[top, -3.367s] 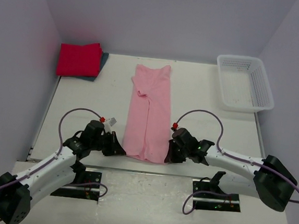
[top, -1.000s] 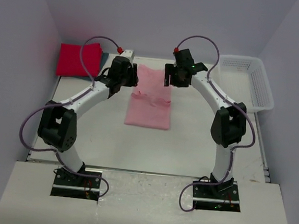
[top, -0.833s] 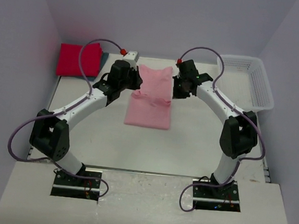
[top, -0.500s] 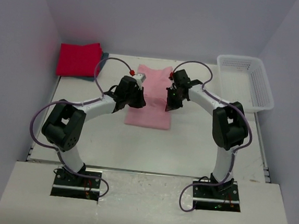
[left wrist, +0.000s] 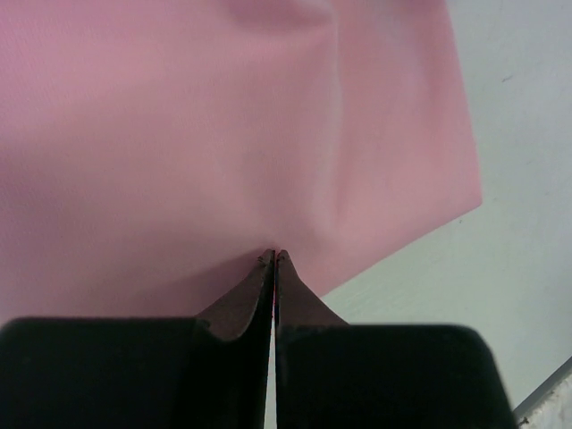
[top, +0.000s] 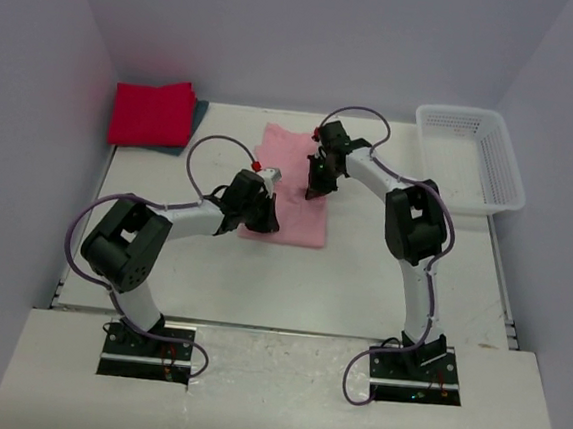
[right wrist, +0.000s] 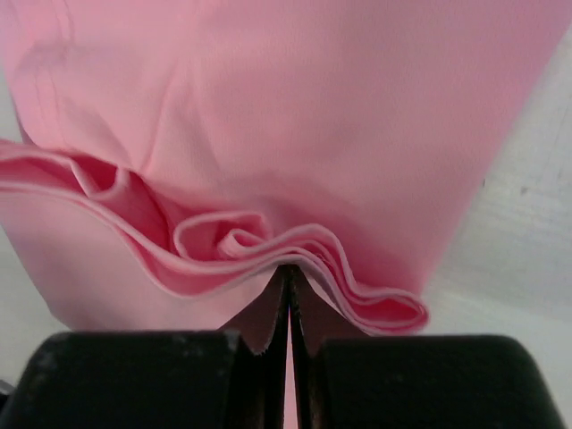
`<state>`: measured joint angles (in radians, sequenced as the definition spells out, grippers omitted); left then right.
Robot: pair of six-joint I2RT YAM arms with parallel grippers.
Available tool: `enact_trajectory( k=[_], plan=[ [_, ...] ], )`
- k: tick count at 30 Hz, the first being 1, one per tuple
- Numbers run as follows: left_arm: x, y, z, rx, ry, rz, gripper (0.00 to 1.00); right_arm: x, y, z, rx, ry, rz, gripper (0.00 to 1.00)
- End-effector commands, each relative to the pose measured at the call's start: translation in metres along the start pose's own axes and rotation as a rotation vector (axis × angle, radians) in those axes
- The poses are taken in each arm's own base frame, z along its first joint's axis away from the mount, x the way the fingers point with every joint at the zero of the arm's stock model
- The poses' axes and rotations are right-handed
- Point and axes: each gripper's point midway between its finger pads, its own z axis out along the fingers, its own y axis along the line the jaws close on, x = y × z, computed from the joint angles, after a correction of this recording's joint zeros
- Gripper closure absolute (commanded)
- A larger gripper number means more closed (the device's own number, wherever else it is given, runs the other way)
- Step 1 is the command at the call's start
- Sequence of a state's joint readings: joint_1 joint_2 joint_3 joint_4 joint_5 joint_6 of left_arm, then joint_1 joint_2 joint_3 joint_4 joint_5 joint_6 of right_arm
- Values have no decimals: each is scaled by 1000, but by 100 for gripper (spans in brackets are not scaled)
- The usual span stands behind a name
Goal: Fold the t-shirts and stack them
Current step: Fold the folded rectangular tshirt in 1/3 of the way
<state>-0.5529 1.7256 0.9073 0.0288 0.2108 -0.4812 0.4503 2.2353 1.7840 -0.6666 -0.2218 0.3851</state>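
Left tool (top: 263, 216) and right tool (top: 314, 189) both clenched at the folded pink t-shirt (top: 301, 226), mid-bench (top: 382, 273).
From above: white mesh basket (top: 473, 115) at the far right corner, well apart from all cloth; crimson t-shirt (top: 153, 113) folded at the far left corner, over a teal t-shirt (top: 199, 113) showing only as a dark sliver along its edges; tool tips hidden under their own housings. Left wrist: left tool (left wrist: 273, 259) with tips pressed together at the pink cloth's near edge; cannot tell whether any cloth is pinched. Right wrist: right tool (right wrist: 288, 268) with tips shut just under a wavy stack of pink layers; pinch equally unclear.
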Motion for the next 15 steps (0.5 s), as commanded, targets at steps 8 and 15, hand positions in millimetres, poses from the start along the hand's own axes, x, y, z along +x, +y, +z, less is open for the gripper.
enact_trajectory(
  k=[8, 15],
  plan=[
    [33, 1, -11, 13, -7, -14, 100, -96, -4, -15, 5, -133, 5, 100],
    [6, -16, -27, 24, -88, 35, 100, -116, 14, -102, -6, -326, -73, 100]
  ],
)
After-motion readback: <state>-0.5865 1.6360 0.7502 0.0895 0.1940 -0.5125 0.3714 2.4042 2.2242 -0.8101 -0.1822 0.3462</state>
